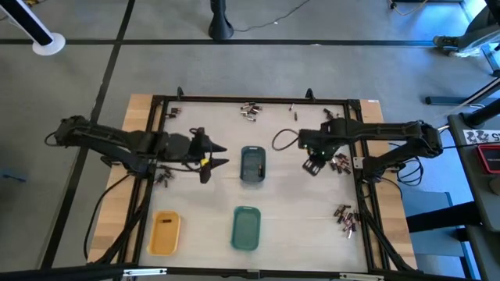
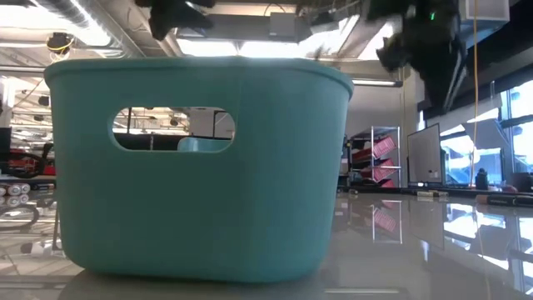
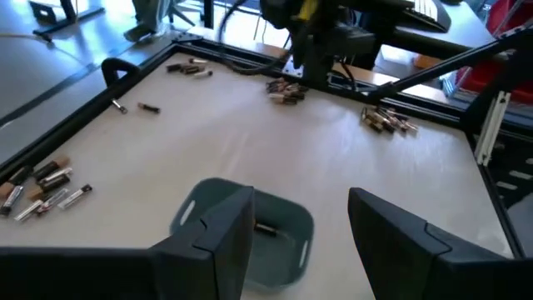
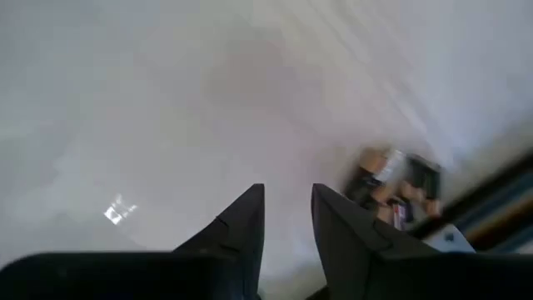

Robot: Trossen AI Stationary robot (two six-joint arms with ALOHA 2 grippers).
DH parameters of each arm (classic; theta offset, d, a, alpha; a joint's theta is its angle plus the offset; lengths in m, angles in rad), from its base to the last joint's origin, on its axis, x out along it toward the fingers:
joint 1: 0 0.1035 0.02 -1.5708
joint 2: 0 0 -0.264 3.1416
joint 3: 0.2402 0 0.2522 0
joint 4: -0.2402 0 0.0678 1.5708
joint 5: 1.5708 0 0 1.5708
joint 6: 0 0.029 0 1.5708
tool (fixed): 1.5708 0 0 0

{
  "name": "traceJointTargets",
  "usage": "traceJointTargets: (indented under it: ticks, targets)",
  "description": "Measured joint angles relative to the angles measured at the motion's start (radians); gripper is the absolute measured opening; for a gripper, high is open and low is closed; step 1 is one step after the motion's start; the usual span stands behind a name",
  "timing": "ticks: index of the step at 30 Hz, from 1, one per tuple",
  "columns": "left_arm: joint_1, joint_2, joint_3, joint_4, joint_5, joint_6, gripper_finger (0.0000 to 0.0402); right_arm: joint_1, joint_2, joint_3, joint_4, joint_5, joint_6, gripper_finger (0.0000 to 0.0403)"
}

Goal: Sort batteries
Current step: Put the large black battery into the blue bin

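I see a pale, smooth worktop (image 1: 289, 195) inside a black metal frame (image 1: 258, 100), with light wooden boards showing at both sides. Three small oblong plastic trays with rounded corners sit on it: a grey-blue tray (image 1: 252, 165) in the middle, a green tray (image 1: 245, 228) nearer the front edge and a yellow tray (image 1: 164, 232) off to its left. In the low view the green tray (image 2: 200, 167) fills most of the picture, a matte wall with a slotted handle cut through it.

The batteries lie as tiny cylinders in scattered clusters: one cluster (image 1: 249, 111) by the far rail, one (image 1: 339, 162) just beside the right claw, one (image 1: 345, 218) near the right front, and a few (image 1: 162, 177) under the left arm. From the left wrist I make out one dark battery (image 3: 265, 228) lying inside the grey-blue tray (image 3: 275, 218).

The left claw (image 1: 221, 155) hangs just left of the grey-blue tray, its blunt dark fingers (image 3: 218, 242) well apart and holding nothing. The right claw (image 1: 312, 166) is moving well above the bare worktop, its tapered fingers (image 4: 241, 223) with a narrow gap between them and nothing in it; the battery cluster (image 4: 396, 187) beside it is blurred, so I cannot tell types apart.
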Motion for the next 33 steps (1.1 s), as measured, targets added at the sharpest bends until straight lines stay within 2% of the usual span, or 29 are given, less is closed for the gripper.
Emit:
traceJointTargets:
  ticks: [6,12,15,18,23,30,33]
  targets:
    - [0.069,0.002,0.000,0.001,0.035,0.000,0.0184,-0.149,0.001,-0.160,0.078,-0.050,-0.011,0.0117]
    - [0.122,0.002,0.000,-0.001,0.037,-0.013,0.0184,-0.268,0.001,-0.291,0.151,-0.056,-0.062,0.0196]
    - [0.157,0.002,0.000,-0.012,0.037,-0.036,0.0184,-0.293,0.001,-0.334,0.143,-0.034,-0.064,0.0234]
    - [0.192,0.002,0.000,-0.016,0.036,-0.068,0.0184,-0.292,0.001,-0.366,0.158,-0.016,-0.086,0.0254]
    - [0.240,0.002,0.000,-0.015,0.036,-0.090,0.0184,-0.291,0.001,-0.426,0.213,-0.021,-0.091,0.0250]
    - [0.273,0.002,0.000,-0.015,0.038,-0.066,0.0184,-0.290,0.001,-0.487,0.298,-0.096,-0.053,0.0227]
    - [0.294,0.002,0.000,-0.016,0.099,-0.061,0.0184,-0.289,0.001,-0.487,0.327,-0.126,-0.012,0.0218]
